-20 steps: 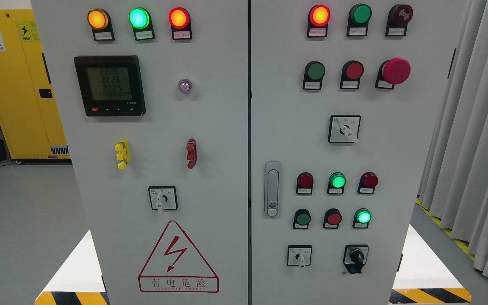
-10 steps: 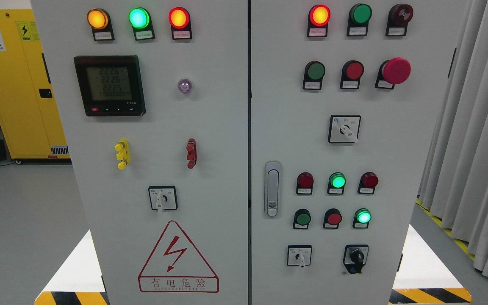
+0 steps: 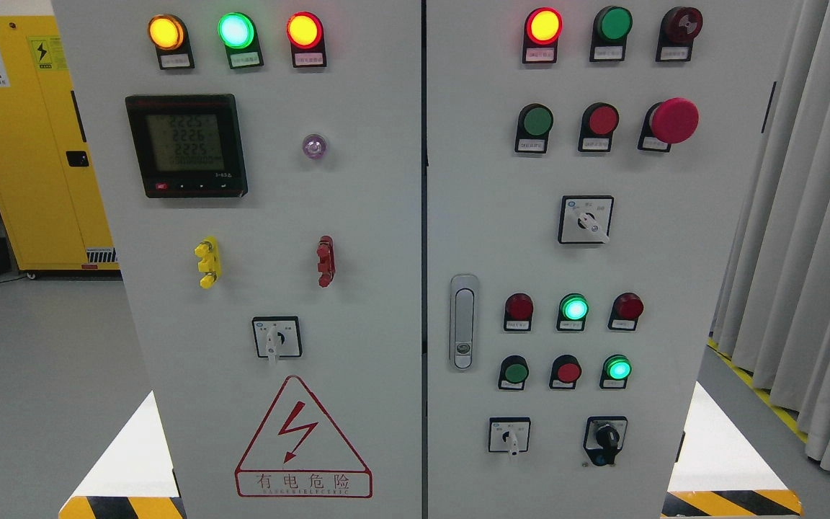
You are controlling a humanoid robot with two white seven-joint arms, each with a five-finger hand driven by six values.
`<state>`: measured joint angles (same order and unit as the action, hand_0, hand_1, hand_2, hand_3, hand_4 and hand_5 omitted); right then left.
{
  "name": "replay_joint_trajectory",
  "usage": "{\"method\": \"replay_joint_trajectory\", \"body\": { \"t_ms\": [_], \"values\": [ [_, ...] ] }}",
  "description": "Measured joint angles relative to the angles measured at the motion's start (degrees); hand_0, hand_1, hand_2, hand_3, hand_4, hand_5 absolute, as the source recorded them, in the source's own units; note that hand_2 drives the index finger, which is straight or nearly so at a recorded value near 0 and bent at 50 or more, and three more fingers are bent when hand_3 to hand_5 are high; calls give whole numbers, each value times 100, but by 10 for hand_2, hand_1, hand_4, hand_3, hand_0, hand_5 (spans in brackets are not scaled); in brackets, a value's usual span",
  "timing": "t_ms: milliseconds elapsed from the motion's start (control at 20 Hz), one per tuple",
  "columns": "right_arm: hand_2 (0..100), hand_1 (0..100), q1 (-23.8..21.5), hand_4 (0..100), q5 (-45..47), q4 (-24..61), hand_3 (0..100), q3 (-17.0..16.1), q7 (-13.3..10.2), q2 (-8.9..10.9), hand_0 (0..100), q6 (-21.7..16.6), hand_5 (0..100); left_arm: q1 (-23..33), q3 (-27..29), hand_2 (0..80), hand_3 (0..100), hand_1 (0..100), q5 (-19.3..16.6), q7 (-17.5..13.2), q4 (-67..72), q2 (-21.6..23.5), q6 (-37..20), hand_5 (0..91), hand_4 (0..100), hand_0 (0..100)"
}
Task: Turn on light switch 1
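A grey electrical cabinet (image 3: pixel 372 216) with two doors fills the head view. The right door carries rows of lamps and push buttons: a lit red lamp (image 3: pixel 543 26) at the top, a green button (image 3: pixel 535 122), a red button (image 3: pixel 602 120) and a red mushroom button (image 3: pixel 673 120). Lower down sit a lit green lamp (image 3: pixel 573 308), a small green button (image 3: pixel 514 372), a red button (image 3: pixel 568 372) and a lit green button (image 3: pixel 617 369). Rotary switches (image 3: pixel 585 220) (image 3: pixel 509 435) (image 3: pixel 605 437) are also there. The labels are too small to read. Neither hand shows.
The left door holds three lit lamps (image 3: pixel 235 30), a digital meter (image 3: pixel 186 145), a rotary switch (image 3: pixel 277 337) and a red warning triangle (image 3: pixel 302 436). A door handle (image 3: pixel 463 321) sits at the seam. A yellow cabinet (image 3: pixel 26 137) stands at the left, grey curtains (image 3: pixel 811 238) at the right.
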<state>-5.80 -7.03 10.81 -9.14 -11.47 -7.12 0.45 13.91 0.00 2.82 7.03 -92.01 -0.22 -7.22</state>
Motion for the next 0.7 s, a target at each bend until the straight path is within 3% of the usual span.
{"method": "replay_joint_trajectory", "body": {
  "t_ms": [350, 700],
  "values": [
    [40, 500, 0, 0, 0, 0, 0, 0, 0, 0, 0, 0, 0, -483, 1, 567, 865, 650, -12, 8, -887, 3, 773, 821, 846, 104],
    [40, 500, 0, 0, 0, 0, 0, 0, 0, 0, 0, 0, 0, -1078, 0, 579, 866, 673, -264, 14, -1424, -127, 1482, 837, 854, 185]
  ]
}}
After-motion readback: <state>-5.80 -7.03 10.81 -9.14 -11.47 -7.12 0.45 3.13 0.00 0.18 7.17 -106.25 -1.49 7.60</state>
